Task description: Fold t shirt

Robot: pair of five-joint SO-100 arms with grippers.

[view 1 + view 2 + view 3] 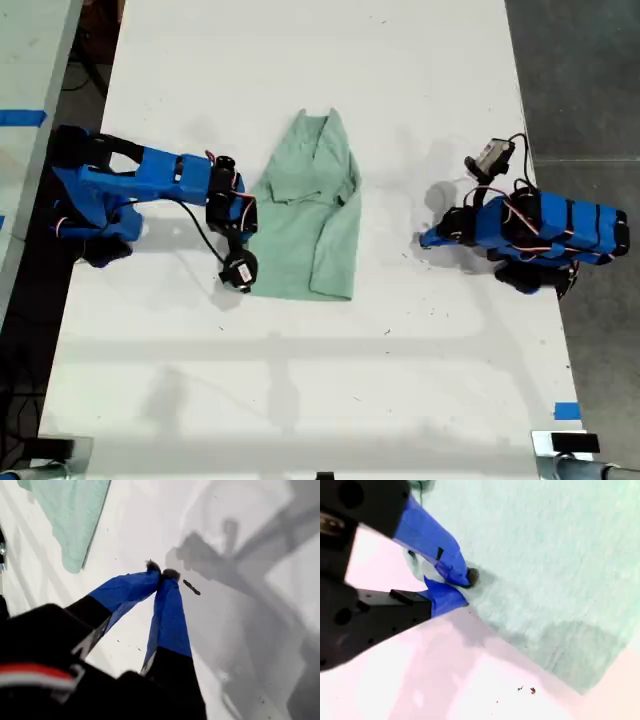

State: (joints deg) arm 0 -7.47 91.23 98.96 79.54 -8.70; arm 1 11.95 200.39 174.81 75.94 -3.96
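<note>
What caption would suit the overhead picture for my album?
Two blue arms flank a wrinkled, partly folded pale mint-green cloth t-shirt on a white table.

**T shirt: partly folded, flat on table**

Pale mint-green t shirt (312,210), wrinkled, one side folded inward, collar end farthest from camera. My second gripper (465,587) pinches its long edge near the hem. Well apart from my first gripper (161,573), whose tips meet on bare table.

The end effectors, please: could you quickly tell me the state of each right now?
My first end effector: closed, empty, above the bare table.
My second end effector: closed on the edge of the t shirt.
</note>
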